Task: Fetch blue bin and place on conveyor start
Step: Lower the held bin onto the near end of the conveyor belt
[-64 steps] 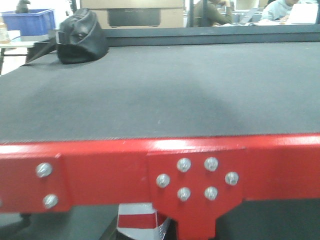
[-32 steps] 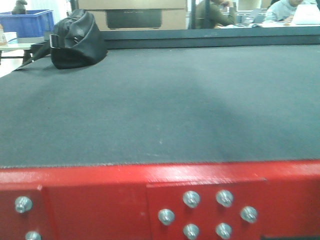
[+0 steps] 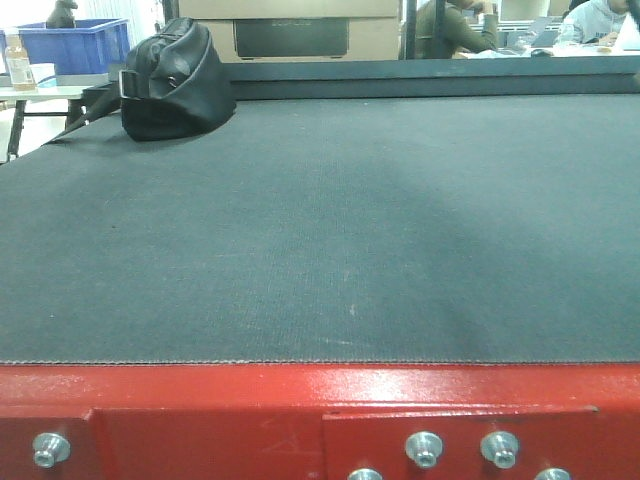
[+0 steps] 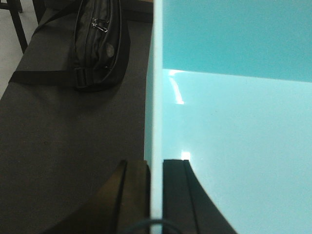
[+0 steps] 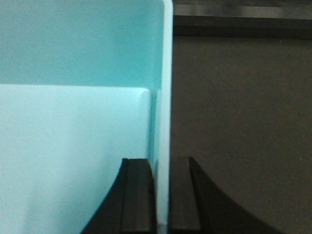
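The blue bin (image 4: 234, 122) fills the right side of the left wrist view and the left side of the right wrist view (image 5: 73, 136), its pale turquoise inside showing. My left gripper (image 4: 156, 163) is shut on the bin's left wall, one finger inside and one outside. My right gripper (image 5: 162, 161) is shut on the right wall the same way. Dark grey belt lies beyond both walls. In the front view the conveyor start shows as a wide grey belt (image 3: 330, 230) ending at a red bolted frame (image 3: 250, 400). The bin and both grippers are out of the front view.
A black bag (image 3: 175, 85) lies on the belt at the far left, also in the left wrist view (image 4: 97, 44). Behind it a dark blue crate (image 3: 75, 45) and a bottle (image 3: 17, 62) stand on a side table. People sit at desks at the back (image 3: 450, 25).
The front view has closed in on the conveyor: the red frame has dropped to the bottom edge, the belt fills more of the frame, and the bag sits further right.
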Controlling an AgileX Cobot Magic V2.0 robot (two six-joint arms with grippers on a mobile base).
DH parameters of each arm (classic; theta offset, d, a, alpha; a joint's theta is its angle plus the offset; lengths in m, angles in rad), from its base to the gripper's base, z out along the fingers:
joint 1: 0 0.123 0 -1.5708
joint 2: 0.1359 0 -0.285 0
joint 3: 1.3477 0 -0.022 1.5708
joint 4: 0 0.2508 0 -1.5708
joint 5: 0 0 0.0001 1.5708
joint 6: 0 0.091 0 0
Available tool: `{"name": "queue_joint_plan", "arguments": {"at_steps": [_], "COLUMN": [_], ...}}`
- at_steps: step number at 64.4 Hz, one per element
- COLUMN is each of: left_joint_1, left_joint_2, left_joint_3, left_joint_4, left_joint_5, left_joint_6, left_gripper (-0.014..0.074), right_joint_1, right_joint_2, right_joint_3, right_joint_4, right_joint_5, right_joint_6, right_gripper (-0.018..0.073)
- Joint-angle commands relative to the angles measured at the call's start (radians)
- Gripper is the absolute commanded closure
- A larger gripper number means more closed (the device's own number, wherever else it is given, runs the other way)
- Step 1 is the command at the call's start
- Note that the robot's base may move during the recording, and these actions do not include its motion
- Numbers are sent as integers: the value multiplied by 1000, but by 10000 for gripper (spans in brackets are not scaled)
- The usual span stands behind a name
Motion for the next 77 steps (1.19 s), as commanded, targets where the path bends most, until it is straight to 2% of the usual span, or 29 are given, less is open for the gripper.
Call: {"name": "queue_joint_plan", "arguments": {"at_steps": [1, 77], "left_joint_1": [-4, -4], "left_joint_2": [-11, -11], "left_joint_3": [-14, -14], "left_joint_4": [29, 29], "left_joint_5": [-34, -34], "left_joint_6": [-3, -3], "left_gripper": [708, 708], "right_joint_1": [-6, -6], "right_joint_2": [-9, -9], "right_joint_3": [-10, -10], "right_joint_4": [-58, -58], "right_joint_5": [-14, -48], "right_joint_6": [-9, -9], "right_gripper": [718, 718]}}
